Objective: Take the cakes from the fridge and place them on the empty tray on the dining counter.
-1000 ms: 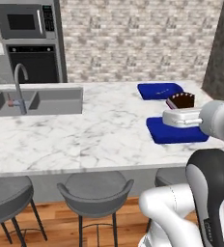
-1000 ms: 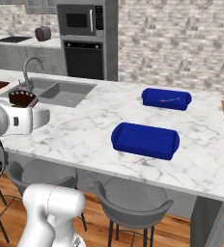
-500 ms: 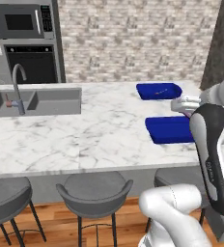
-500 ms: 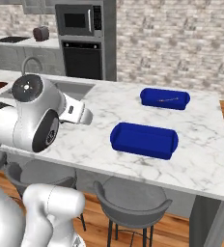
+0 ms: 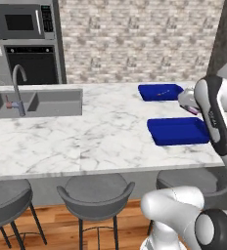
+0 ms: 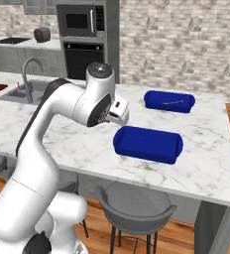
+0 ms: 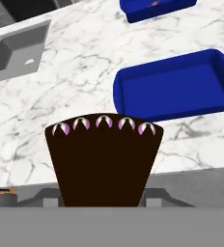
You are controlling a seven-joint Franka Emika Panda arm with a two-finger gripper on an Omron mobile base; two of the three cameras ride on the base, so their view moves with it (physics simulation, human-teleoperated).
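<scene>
Arm swung toward two blue trays point(image 7: 174, 89) (marble counter point(image 5: 86, 141)), tool point(image 7: 104, 200) gripping one cake point(image 7: 103, 159).

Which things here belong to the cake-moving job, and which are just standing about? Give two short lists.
Belongs to the job:
cake, held in the gripper
empty near tray
dining counter

Just standing about:
far tray
sink
tap
stools
microwave
oven
</scene>
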